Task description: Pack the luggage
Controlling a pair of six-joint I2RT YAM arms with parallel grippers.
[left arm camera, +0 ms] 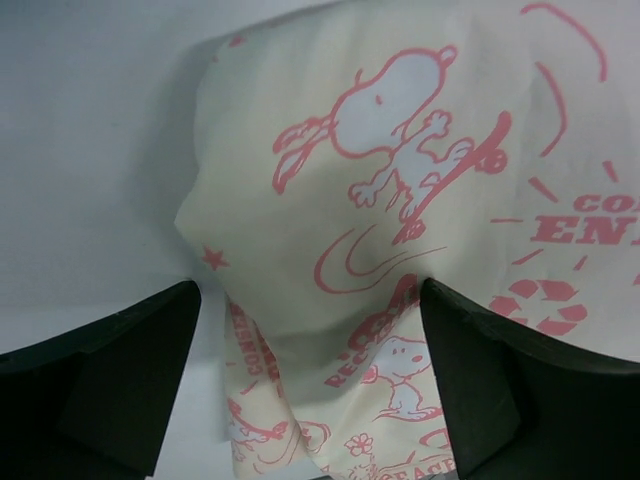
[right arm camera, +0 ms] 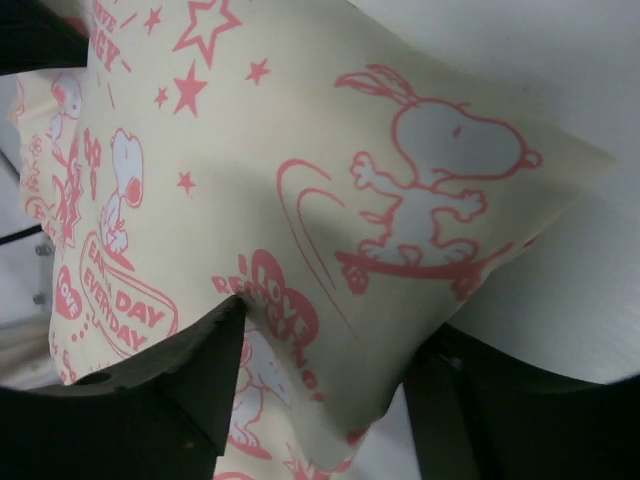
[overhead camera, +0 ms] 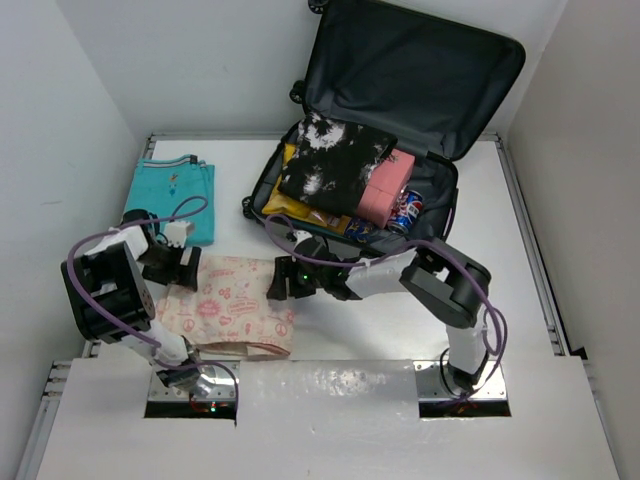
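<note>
The luggage [overhead camera: 420, 70] lies open at the back right, its lid up against the wall. It holds a black-and-white garment [overhead camera: 330, 160], a pink bundle [overhead camera: 385, 185], yellow cloth and soda cans [overhead camera: 405, 212]. A cream cloth bag with pink Snoopy print [overhead camera: 232, 305] lies flat in front of it. My left gripper [overhead camera: 190, 268] is at the bag's left edge and my right gripper [overhead camera: 280, 282] is at its right edge. In the left wrist view my left gripper [left arm camera: 310, 330] is open with a fold of the bag [left arm camera: 400, 150] between the jaws. My right gripper [right arm camera: 325, 360] is open astride a corner of the bag [right arm camera: 300, 150].
A folded teal shirt [overhead camera: 172, 198] lies at the back left by the wall. White walls close in the table on the left, back and right. A metal plate [overhead camera: 330, 385] runs along the near edge between the arm bases.
</note>
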